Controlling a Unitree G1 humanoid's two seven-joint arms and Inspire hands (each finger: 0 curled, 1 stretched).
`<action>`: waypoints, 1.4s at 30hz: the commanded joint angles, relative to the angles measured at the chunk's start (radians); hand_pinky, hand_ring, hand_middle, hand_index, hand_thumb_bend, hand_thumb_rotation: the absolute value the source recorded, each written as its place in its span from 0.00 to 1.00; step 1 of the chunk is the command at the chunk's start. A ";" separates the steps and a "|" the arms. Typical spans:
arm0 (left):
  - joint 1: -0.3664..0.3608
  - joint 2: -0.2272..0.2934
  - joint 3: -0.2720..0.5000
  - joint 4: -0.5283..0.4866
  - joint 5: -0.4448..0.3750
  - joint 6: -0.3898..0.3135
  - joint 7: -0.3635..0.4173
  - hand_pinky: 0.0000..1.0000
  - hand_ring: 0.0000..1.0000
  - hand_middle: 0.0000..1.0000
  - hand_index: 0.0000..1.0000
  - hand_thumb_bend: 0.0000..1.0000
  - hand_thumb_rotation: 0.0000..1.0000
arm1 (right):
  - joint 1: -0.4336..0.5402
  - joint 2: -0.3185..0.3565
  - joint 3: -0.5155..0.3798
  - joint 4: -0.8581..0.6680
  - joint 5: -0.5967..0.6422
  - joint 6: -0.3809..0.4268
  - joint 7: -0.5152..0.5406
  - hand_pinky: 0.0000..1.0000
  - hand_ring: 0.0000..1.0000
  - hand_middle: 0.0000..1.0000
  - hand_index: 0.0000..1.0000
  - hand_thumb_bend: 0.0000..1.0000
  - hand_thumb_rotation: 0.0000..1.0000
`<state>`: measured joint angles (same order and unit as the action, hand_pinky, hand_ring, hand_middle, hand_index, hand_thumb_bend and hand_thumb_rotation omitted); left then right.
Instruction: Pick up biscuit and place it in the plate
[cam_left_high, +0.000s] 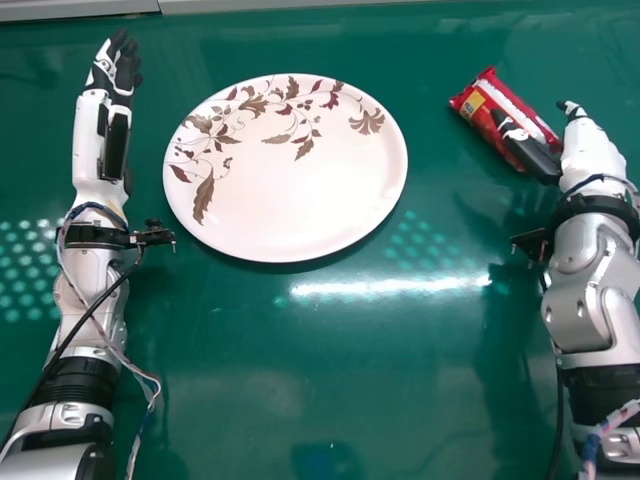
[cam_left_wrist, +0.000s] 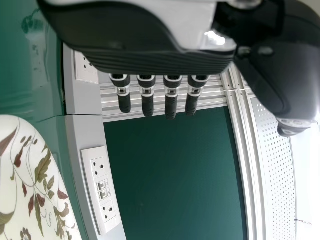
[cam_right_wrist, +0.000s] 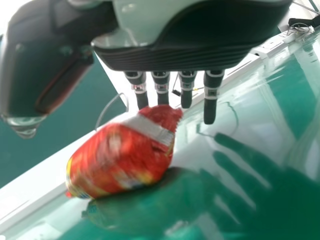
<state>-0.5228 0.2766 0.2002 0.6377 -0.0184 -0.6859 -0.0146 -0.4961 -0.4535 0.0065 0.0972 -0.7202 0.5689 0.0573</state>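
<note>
My right hand (cam_left_high: 590, 150) is at the right of the head view, beside the red biscuit packet (cam_left_high: 506, 118), its thumb over the packet's near end. In the right wrist view the right hand (cam_right_wrist: 187, 94) has its fingers straight, and the packet (cam_right_wrist: 125, 155) lies on the glossy table by their tips, not gripped. The white plate with a leaf pattern (cam_left_high: 290, 190) lies left of the packet, between the hands. My left hand (cam_left_high: 118, 75) stays open at the plate's left; the left wrist view has its straight fingers (cam_left_wrist: 171, 97) and the plate's edge (cam_left_wrist: 35, 190).
The green table (cam_left_high: 330, 380) reflects a bright light streak in front of the plate. A pale ledge runs along its far edge. A panel with sockets (cam_left_wrist: 101, 190) stands beyond it in the left wrist view.
</note>
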 joint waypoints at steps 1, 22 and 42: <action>0.053 -0.004 -0.006 0.006 0.013 -0.013 0.004 1.00 1.00 1.00 1.00 0.85 0.89 | -0.011 -0.030 0.019 0.018 -0.003 0.019 0.022 0.85 1.00 1.00 1.00 1.00 0.50; 0.085 -0.002 -0.001 -0.077 0.002 0.027 -0.013 1.00 1.00 1.00 1.00 0.89 0.90 | -0.075 -0.261 0.223 0.098 -0.075 -0.024 0.338 0.87 1.00 1.00 1.00 1.00 0.46; 0.097 -0.010 -0.007 -0.100 0.017 0.028 -0.004 1.00 1.00 1.00 1.00 0.87 0.92 | -0.168 -0.312 0.313 0.215 -0.160 -0.126 0.457 0.83 0.95 1.00 0.99 1.00 0.47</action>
<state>-0.4704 0.2762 0.2000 0.5420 -0.0104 -0.6622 -0.0267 -0.6736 -0.7653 0.2995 0.2761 -0.8904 0.4548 0.4829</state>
